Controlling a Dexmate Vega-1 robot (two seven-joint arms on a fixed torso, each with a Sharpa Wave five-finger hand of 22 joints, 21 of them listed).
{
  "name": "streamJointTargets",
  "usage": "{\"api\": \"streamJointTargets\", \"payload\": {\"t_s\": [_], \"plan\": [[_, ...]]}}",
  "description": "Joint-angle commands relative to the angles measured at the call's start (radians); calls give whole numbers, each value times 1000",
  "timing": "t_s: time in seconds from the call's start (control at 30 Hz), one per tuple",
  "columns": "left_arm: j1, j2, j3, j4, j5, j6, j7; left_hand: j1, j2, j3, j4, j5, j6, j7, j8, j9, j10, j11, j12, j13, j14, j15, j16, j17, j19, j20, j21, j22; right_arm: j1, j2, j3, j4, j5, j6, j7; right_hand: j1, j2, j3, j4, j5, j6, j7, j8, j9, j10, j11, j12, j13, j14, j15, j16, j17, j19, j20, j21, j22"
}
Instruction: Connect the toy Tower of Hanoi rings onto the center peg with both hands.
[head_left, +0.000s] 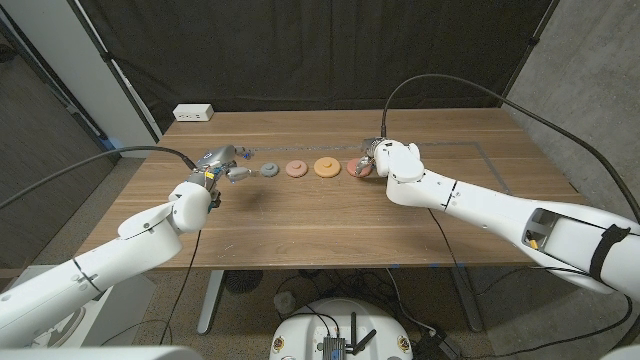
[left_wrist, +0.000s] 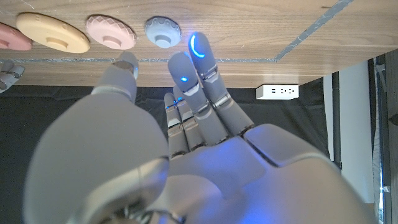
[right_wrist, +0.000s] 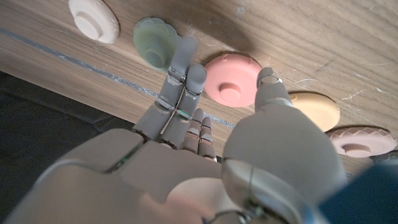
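Note:
Flat toy rings lie in a row across the table's far middle: a blue-grey ring (head_left: 270, 169), a pink ring (head_left: 296, 168), a yellow ring (head_left: 326, 167) and a coral ring (head_left: 356, 167). My left hand (head_left: 222, 165) hovers just left of the blue-grey ring (left_wrist: 163, 30), fingers (left_wrist: 186, 74) stretched out and holding nothing. My right hand (head_left: 388, 160) hangs over the coral ring (right_wrist: 231, 79), thumb on one side and fingers (right_wrist: 180, 62) on the other; contact cannot be told. Beyond it lie a green ring (right_wrist: 155, 38) and a white ring (right_wrist: 93, 18).
A white power strip (head_left: 193, 113) sits at the table's far left edge. A thin tape line (head_left: 480, 150) runs across the far part of the wooden table (head_left: 320, 225). Black curtain hangs behind. Cables trail from both arms.

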Motion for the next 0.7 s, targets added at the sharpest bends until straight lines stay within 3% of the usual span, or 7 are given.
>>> {"api": "streamJointTargets", "payload": {"t_s": [0.03,0.7], "plan": [[1,3,1,-3,-1,-2,-2,5,8,-4,2,5,10,2,-2,1,11,0,0,2,-5,-3,9,2,-2,-90,8,0,33,21,-34,43,17,-12,13,-10,-2,-6,0,7,-1,2,2,1,-5,2,5,0,-5,-128,5,-1,-7,-93,11,-2],[9,5,-5,-11,-5,7,1,5,10,-6,2,7,14,0,-4,2,19,-2,-2,4,-2,-3,19,3,-7,-90,27,-8,73,49,-72,116,65,-1,20,-13,3,-7,0,7,-3,5,7,-4,7,3,13,-6,-1,-128,16,0,-9,-93,23,-8]]}}
